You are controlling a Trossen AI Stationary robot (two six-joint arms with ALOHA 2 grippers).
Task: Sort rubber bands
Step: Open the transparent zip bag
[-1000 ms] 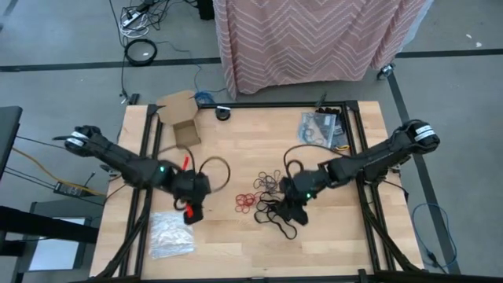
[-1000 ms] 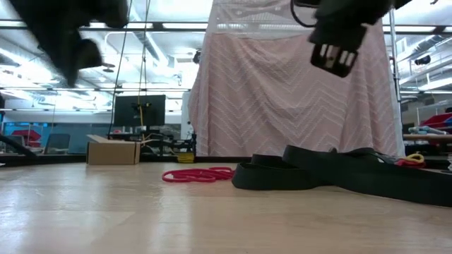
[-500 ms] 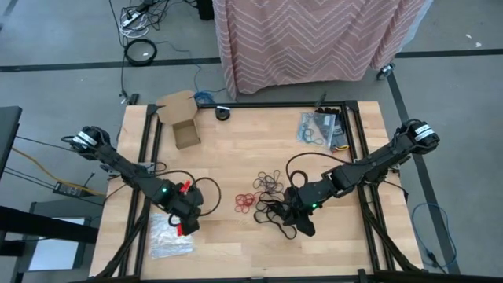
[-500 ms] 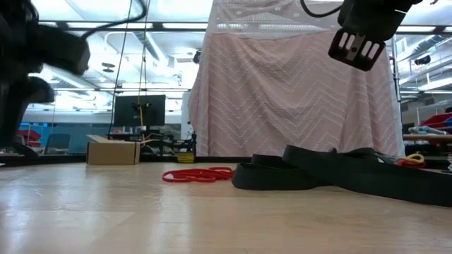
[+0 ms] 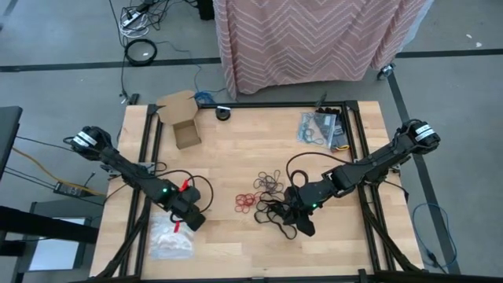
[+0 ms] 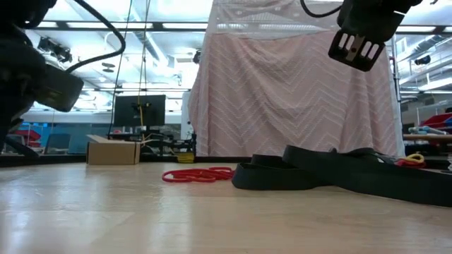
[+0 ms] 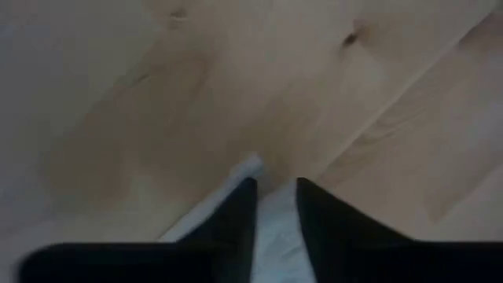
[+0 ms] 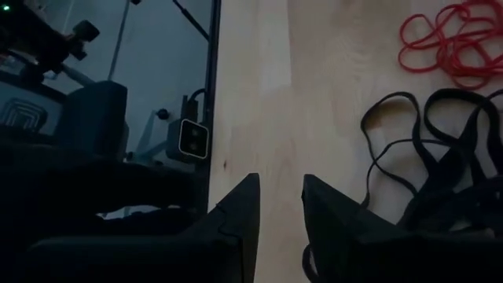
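Left gripper (image 7: 275, 206): moved from mid-table down onto the plastic bag (image 5: 170, 243), fingers narrowed, pinching its edge.
Right gripper (image 8: 280, 206): unchanged, part-open, empty, over black rubber bands (image 5: 277, 214).
Red bands (image 5: 245, 201): mid-table.
Writing: none readable.

Rubber bands (image 5: 259, 198) lie mid-table (image 5: 236, 149), plastic bag (image 5: 171, 242) front-left, box (image 5: 182, 127) behind.

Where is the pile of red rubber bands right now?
In the high view the red rubber bands lie mid-table, just left of the black bands and below the brown ones.
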